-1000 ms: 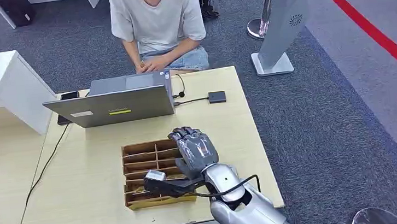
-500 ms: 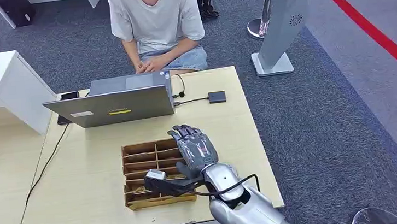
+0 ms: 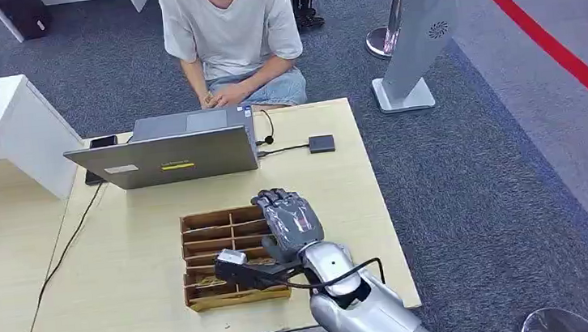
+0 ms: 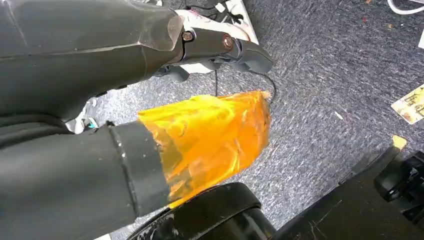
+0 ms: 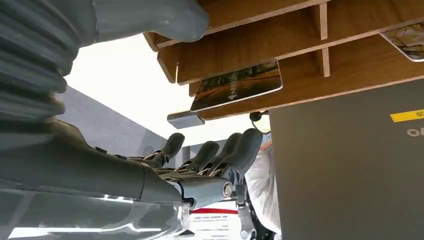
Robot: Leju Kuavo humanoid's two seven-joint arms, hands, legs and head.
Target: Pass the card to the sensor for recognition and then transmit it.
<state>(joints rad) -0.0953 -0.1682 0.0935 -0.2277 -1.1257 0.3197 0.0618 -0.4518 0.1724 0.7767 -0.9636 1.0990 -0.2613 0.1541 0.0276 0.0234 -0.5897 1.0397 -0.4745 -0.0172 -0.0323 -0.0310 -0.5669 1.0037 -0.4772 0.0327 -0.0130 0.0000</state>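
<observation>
Right hand (image 3: 290, 223) fingers (image 5: 235, 150) spread, holding nothing, above wooden card box (image 3: 218, 259), card (image 5: 235, 85) just past fingertips, left hand's fingers unclear

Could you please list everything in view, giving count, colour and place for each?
Table: one, light wood, centre.
Card tray: one, brown, divided, near table edge.
Cards: at least two, one with dark picture print, in tray slots.
Laptop: one, grey, open, far side.
Sensor: one, small, black, cabled, right of laptop.
Phone: one, black, beside laptop.
Person: one, white shirt, behind table.
Right hand: grey, fingers apart, over tray, holding nothing.
</observation>
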